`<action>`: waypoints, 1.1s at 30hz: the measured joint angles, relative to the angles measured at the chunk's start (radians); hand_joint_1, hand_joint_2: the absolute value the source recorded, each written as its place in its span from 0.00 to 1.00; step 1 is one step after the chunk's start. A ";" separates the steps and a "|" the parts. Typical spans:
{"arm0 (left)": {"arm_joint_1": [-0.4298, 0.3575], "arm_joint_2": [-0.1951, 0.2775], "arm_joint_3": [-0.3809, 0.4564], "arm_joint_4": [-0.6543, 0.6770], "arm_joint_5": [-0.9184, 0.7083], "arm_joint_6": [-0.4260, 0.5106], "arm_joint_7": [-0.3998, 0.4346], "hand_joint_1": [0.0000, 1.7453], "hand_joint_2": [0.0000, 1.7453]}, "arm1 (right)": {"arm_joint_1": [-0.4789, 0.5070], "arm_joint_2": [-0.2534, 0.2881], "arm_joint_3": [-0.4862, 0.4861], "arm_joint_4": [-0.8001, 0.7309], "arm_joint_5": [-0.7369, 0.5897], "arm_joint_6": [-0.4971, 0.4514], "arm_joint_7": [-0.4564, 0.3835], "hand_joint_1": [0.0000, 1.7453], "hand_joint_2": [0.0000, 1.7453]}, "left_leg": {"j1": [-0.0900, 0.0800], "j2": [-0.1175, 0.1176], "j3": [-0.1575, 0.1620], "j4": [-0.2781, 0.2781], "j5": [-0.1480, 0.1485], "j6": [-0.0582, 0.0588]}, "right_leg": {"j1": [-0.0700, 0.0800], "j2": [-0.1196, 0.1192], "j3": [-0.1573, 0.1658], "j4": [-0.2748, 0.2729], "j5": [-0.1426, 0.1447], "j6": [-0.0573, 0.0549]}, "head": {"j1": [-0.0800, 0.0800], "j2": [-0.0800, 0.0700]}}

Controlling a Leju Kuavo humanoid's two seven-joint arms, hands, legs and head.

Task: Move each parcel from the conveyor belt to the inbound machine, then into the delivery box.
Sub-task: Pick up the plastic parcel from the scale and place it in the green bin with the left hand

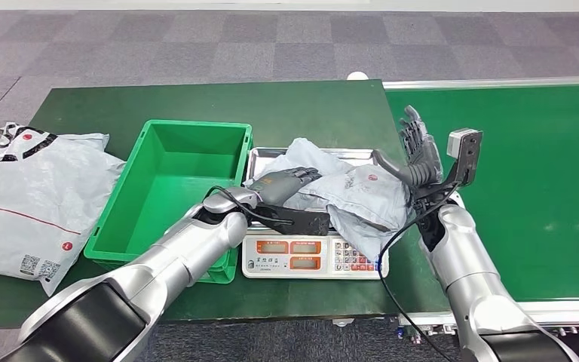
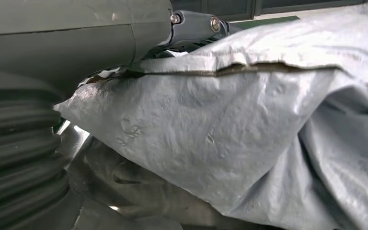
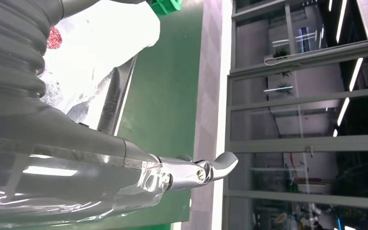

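**Robot body: appearance**

Both arms silver, smooth, rounded, with black upper sections. Left hand grey; right hand darker grey. Black cable runs along right forearm. Boxy grey wrist camera on black bracket. Wrist covers grey, ribbed; two screws at finger hinge.

A parcel-handling test area inside an office-type building was indicated. A green conveyor belt, an electronic weighing scale, a green plastic crate and grey courier bags were seen above grey carpet tiles; glass partitions were visible.
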 joint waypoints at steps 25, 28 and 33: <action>-0.007 0.000 -0.024 0.009 -0.005 0.000 0.003 0.00 1.00 | -0.006 0.005 0.000 0.000 0.000 0.001 0.001 0.00 1.00 | 0.000 0.000 0.000 0.000 0.000 0.000 | 0.000 0.000 0.000 0.000 0.000 0.000 | 0.000 0.000; -0.007 0.000 -0.024 0.009 -0.005 0.000 0.003 0.50 1.00 | -0.006 0.005 0.000 0.000 0.000 0.001 0.001 0.00 1.00 | 0.000 0.000 0.000 0.000 0.000 0.000 | 0.000 0.000 0.000 0.000 0.000 0.000 | 0.000 0.000; -0.011 -0.011 -0.025 -0.002 -0.045 0.122 0.029 1.00 1.00 | 0.029 0.002 -0.010 -0.037 -0.023 -0.031 0.021 0.00 1.00 | 0.000 -0.002 0.001 0.001 0.000 0.000 | 0.000 -0.002 0.000 0.000 0.000 0.000 | 0.000 0.000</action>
